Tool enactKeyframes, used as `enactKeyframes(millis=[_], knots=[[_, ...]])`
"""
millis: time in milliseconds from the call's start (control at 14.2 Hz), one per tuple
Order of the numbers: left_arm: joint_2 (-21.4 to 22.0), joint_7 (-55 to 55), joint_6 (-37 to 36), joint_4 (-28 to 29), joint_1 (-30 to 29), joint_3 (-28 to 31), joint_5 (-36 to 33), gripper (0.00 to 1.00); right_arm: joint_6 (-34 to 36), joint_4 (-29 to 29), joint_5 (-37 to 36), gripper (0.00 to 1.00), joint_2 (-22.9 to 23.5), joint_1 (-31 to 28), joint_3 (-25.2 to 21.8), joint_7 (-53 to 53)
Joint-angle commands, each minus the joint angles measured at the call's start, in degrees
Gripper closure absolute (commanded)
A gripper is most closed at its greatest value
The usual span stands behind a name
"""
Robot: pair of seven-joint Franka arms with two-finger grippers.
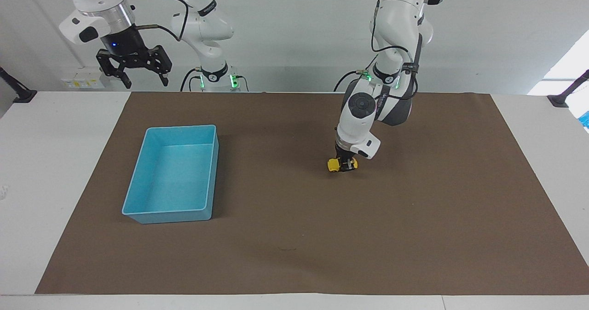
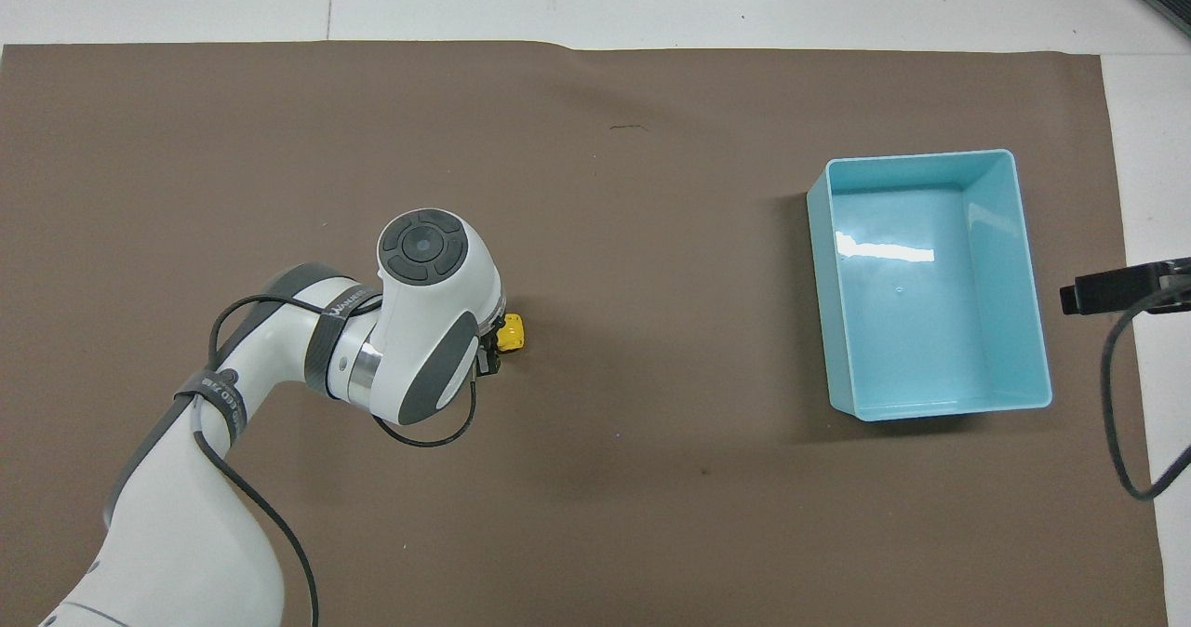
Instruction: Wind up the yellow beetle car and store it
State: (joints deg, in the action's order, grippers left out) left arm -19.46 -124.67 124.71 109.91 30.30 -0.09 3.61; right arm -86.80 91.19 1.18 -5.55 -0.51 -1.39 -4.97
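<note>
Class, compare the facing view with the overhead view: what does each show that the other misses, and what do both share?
Facing view only: the right end effector waiting open in the air, and the left end effector down at the yellow car on the mat. Overhead view only: the left arm's wrist covers most of the car. Both: the blue bin, nothing in it, at the right arm's end of the brown mat.

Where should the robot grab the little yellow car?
Probably straight down from above, pinching the car's two long flat sides across its rounded middle. It sits on its wheels on the brown mat, so only the top is free, where the left gripper sits.
</note>
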Motion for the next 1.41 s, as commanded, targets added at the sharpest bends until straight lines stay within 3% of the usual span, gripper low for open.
enactKeyframes(millis=[0,70,211,1338], knots=[[3.7,1.9,-4.5,-0.7,-1.2,0.5,-0.7,0.00,-0.3,0.0,0.2,0.00,-0.4,-0.5,0.2,1.3],[6.2,2.0,-8.8,-2.1,-1.0,0.5,-0.7,0.00,-0.2,0.0,0.2,0.00,-0.4,-0.5,0.2,1.3],[7.1,1.6,-13.6,-3.6,-0.1,0.4,-0.7,0.00,-0.2,0.0,0.2,0.00,-0.4,-0.5,0.2,1.3],[7.0,11.8,-12.7,-10.8,-1.4,0.6,-1.6,0.00,-1.9,0.0,0.1,0.00,-1.0,-0.6,0.2,0.9]])
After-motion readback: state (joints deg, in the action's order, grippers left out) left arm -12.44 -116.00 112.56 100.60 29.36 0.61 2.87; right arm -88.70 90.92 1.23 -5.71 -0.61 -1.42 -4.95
